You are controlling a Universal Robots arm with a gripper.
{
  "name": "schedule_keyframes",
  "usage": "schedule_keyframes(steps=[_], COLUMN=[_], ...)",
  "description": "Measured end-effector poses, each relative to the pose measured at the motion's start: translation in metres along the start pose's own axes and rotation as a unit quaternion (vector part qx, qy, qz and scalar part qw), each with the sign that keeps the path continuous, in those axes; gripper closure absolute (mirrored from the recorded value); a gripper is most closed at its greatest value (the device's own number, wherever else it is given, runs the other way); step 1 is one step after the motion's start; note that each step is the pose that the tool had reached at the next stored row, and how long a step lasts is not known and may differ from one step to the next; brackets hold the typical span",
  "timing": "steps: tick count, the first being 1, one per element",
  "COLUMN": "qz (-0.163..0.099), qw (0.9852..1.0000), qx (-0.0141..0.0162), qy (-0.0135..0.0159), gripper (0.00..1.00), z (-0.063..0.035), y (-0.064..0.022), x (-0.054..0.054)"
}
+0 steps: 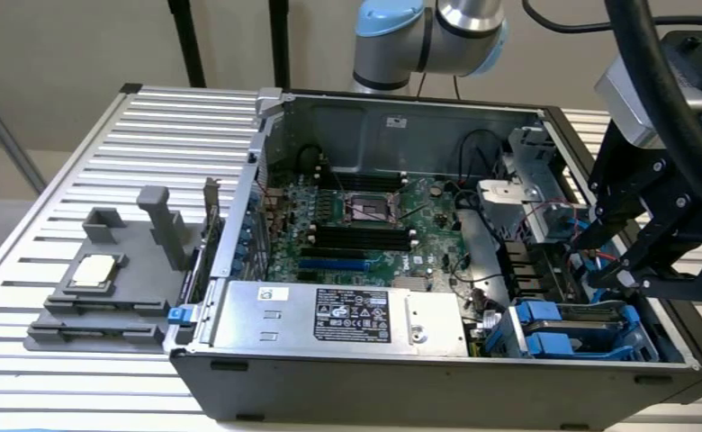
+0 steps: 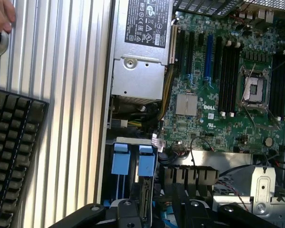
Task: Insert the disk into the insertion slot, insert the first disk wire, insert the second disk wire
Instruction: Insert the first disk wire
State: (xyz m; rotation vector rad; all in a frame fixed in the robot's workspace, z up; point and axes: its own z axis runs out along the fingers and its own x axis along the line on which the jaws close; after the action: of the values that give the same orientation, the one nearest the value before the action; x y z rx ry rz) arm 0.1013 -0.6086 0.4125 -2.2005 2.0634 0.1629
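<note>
Seating the disk [image 2: 146, 192] squarely looks like the step in hand. Sits low in the slot [image 1: 509, 331] at the case's [image 1: 447, 382] near corner, on the exterior view's right, blue tabs up. Jaws of the gripper [image 1: 606, 263] parted just above, grasping nothing. Best held level with the rails, pressing evenly. Also inside the case: motherboard [image 1: 375, 229], power supply [image 1: 339, 315].

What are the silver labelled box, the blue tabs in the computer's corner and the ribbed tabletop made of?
Silver labelled box: apparently bare sheet metal, dull grey sheen, folded edges, screw heads.
Blue tabs: probably moulded plastic, even bright colour, slight gloss.
Ribbed tabletop: looks like aluminium profile, pale matt, straight parallel grooves; the exact metal is uncertain.
</note>
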Motion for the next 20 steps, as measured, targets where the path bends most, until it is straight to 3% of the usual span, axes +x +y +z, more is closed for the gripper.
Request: schedule_keyframes(steps=[9,13,20], qz=[0.0,0.0,0.0], qw=[1.0,1.0,1.0], qx=[0.0,0.0,-0.0001], qy=[0.0,-0.0001,0.0018], gripper=[0.6,0.6,0.6], z=[0.0,0.0013,0.0138], y=[-0.0002,-0.017,-0.0488], x=[0.0,0.001,0.002])
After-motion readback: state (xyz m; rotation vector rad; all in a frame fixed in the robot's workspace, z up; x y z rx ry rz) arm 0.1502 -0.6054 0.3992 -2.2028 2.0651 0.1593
